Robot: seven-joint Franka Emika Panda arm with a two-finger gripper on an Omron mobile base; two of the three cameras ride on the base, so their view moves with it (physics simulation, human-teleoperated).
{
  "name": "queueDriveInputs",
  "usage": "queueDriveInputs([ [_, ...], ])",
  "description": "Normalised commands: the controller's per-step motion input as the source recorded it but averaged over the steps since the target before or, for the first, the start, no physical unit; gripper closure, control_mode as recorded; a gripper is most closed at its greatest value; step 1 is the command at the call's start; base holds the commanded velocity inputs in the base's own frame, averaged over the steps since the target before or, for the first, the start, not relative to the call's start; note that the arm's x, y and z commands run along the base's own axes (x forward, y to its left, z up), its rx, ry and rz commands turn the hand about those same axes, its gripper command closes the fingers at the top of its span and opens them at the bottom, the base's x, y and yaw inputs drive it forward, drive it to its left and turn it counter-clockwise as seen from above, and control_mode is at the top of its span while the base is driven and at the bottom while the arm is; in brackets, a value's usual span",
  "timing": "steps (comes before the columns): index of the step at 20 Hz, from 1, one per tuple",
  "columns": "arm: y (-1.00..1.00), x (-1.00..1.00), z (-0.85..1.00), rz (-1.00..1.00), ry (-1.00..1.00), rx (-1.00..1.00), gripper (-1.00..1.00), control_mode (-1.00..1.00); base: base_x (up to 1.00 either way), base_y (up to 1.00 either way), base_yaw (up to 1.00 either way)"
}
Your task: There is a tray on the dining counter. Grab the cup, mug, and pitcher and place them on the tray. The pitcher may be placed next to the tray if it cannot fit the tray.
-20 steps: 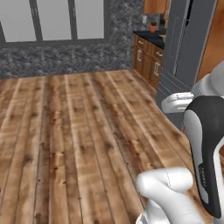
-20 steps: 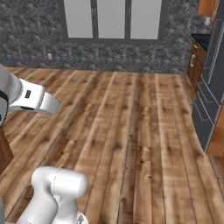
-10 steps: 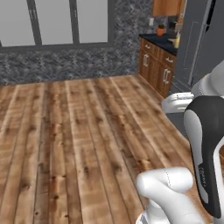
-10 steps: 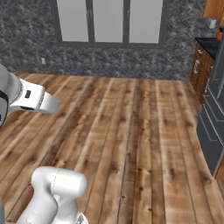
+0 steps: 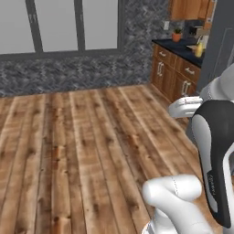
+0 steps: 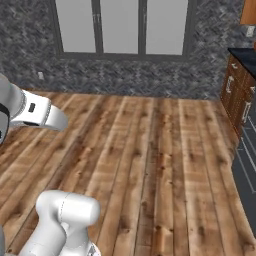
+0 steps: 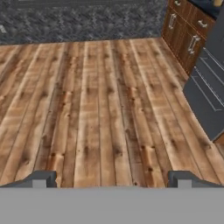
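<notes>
Our gripper (image 7: 112, 178) stood wide apart, holding nothing, above knotty wooden floor planks (image 7: 96, 109). We saw brown wooden cabinets (image 5: 176, 73) under a dark counter (image 5: 183, 48).

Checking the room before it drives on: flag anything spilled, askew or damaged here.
Nothing stands out. The wooden floor shows no spills or debris, the cabinets are shut and the gripper is open and holds nothing.
</notes>
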Motion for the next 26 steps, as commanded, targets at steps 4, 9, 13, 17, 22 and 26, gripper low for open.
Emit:
queueDriveInputs([
  [4, 0.0, 0.0, 0.0, 0.0, 0.0, 0.0, -1.0, 1.0, 1.0, 0.14, 0.0],
  [9, 0.0, 0.0, 0.0, 0.0, 0.0, 0.0, -1.0, 1.0, 1.0, 0.16, 0.0],
  [13, 0.0, 0.0, 0.0, 0.0, 0.0, 0.0, -1.0, 1.0, 1.0, 0.17, 0.0],
  [17, 0.0, 0.0, 0.0, 0.0, 0.0, 0.0, -1.0, 1.0, 1.0, 0.17, 0.0],
  [22, 0.0, 0.0, 0.0, 0.0, 0.0, 0.0, -1.0, 1.0, 1.0, 0.17, 0.0],
  [26, 0.0, 0.0, 0.0, 0.0, 0.0, 0.0, -1.0, 1.0, 1.0, 0.22, 0.0],
])
